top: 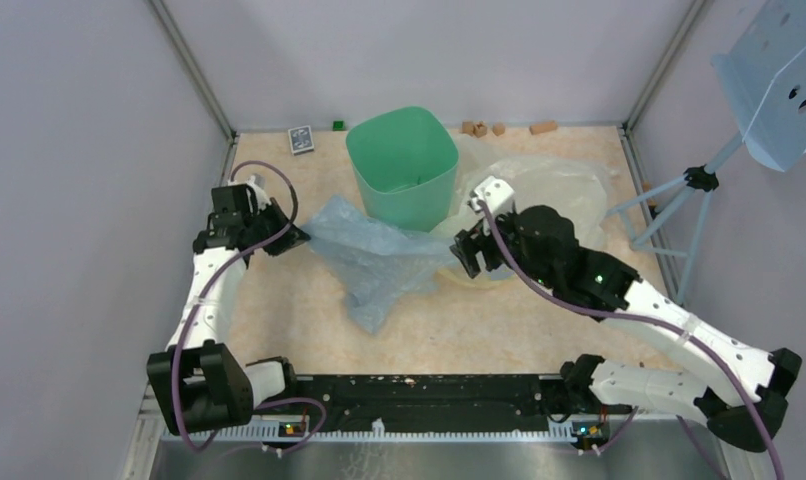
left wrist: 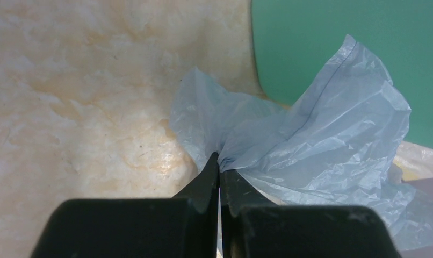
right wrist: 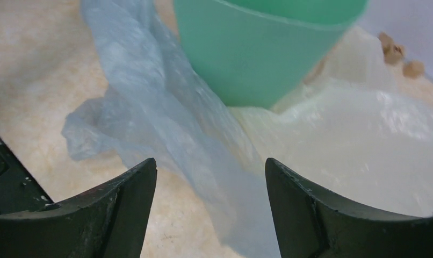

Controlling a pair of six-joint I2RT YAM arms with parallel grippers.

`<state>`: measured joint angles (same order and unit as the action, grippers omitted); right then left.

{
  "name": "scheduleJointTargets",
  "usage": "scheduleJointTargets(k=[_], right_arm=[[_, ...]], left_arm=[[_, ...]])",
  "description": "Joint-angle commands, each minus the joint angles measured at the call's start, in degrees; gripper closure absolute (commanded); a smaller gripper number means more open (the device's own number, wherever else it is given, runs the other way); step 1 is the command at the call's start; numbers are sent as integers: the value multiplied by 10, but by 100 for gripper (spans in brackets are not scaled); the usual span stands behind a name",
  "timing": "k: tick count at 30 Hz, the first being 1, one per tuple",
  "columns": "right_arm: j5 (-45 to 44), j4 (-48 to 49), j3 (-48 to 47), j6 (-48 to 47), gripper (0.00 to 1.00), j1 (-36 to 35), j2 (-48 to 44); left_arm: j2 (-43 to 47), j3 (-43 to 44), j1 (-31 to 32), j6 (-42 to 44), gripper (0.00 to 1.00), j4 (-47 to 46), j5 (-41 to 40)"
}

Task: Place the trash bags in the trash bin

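Note:
The pale blue trash bag (top: 377, 262) lies crumpled on the table in front of the mint-green trash bin (top: 402, 166). My left gripper (top: 297, 238) is shut on the bag's left corner, seen pinched between the jaws in the left wrist view (left wrist: 219, 166), with the bag (left wrist: 322, 140) spreading toward the bin (left wrist: 354, 48). My right gripper (top: 463, 250) is open at the bag's right edge. In the right wrist view the gripper (right wrist: 210, 167) stands open just above a strip of the bag (right wrist: 166, 113), not closed on it, with the bin (right wrist: 262, 48) beyond.
A cream-yellow translucent bag (top: 554, 190) lies right of the bin, under my right arm, also in the right wrist view (right wrist: 354, 145). A small dark card (top: 300, 139), a green cube (top: 337, 125) and brown blocks (top: 482, 128) line the back wall. A blue stand (top: 779, 80) is at right.

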<state>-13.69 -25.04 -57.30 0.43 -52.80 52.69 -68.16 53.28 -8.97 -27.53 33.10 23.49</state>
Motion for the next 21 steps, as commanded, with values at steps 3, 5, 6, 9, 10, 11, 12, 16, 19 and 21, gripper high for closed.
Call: scheduleJointTargets(k=[3,5,6,9,10,11,12,16,19,21], right_arm=[[178,7,-187,-72,27,-8,174],[186,17,-217,-51,27,-8,212],[157,37,-225,-34,26,-8,227],[88,52,-257,-11,28,-7,280],[75,44,-274,-9,30,-7,300],[64,33,-293,6,31,-6,319],[54,21,-310,17,33,-7,337],[-12,-1,-334,54,36,-6,380],[-33,8,-329,76,36,10,402],[-19,20,-339,79,35,24,429]], left_arm=[[10,46,-1,119,100,25,140],[30,47,3,140,100,38,156],[43,44,6,144,100,41,142],[76,31,9,147,100,41,111],[81,28,9,144,100,43,109],[83,27,9,142,100,45,111],[83,26,10,140,100,46,116],[75,22,11,132,100,48,125],[70,20,14,126,100,42,127],[64,22,17,126,100,37,126]])
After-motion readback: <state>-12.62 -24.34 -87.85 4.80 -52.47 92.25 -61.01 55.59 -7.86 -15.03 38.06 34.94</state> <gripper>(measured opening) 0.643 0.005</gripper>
